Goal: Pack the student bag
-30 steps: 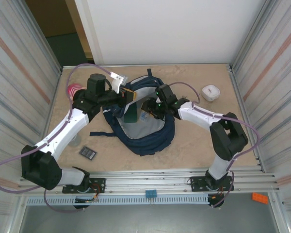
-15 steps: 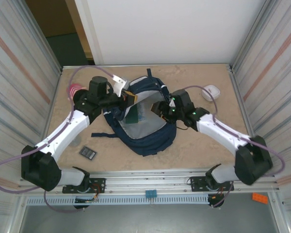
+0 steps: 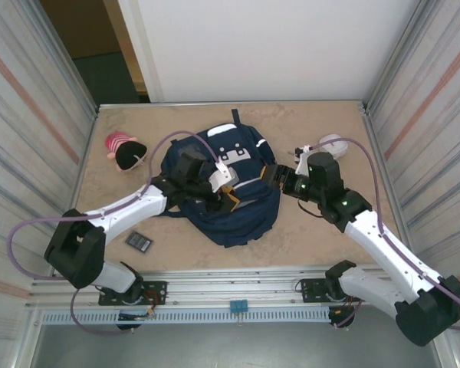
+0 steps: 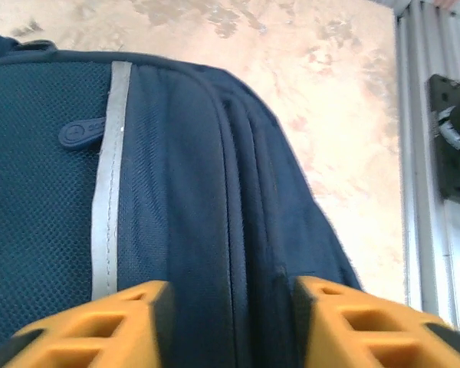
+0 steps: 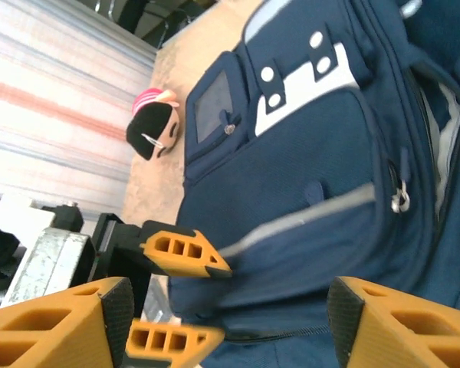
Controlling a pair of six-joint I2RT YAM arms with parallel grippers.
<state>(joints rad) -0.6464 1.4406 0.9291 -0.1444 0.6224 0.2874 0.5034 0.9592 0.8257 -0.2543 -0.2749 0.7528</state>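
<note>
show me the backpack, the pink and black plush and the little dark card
student bag (image 3: pixel 249 222): top view, navy fabric near its lower edge
plush (image 3: pixel 129 153): top view, its black part
dark card (image 3: pixel 139 241): top view, its middle

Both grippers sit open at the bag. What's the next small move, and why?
Probably lift the left gripper straight up off the student bag. Its open jaws straddle the bag's fabric without gripping it, while a plush toy, a small dark flat item and a white object lie on the table outside the bag, so it needs clearance before reaching for one.
</note>
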